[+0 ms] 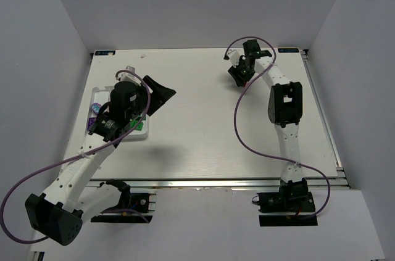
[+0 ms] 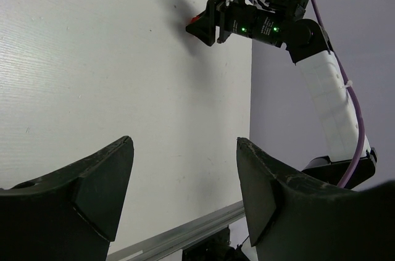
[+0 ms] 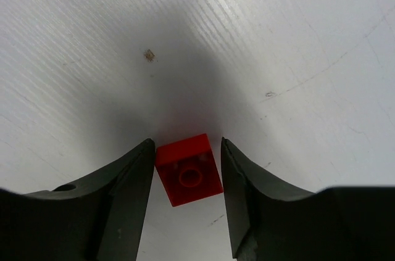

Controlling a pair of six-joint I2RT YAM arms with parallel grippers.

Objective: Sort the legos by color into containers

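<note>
A small red lego brick [image 3: 189,169] lies on the white table between my right gripper's [image 3: 186,144] fingers. The left finger touches its corner and a narrow gap shows at the right finger, so the jaws are open around it. In the top view the right gripper [image 1: 236,77] is low at the back of the table, and a bit of the brick shows there. The brick's red edge shows in the left wrist view [image 2: 196,22]. My left gripper [image 2: 184,141] is open and empty above the table, beside the white tray [image 1: 97,93]. The left arm hides most of the tray, with purple [image 1: 94,108] and green [image 1: 139,126] legos showing.
The right arm [image 2: 321,82] with its purple cable reaches along the table's right side. An aluminium rail [image 1: 222,182] runs along the near edge. Grey walls enclose the table on the left, right and back.
</note>
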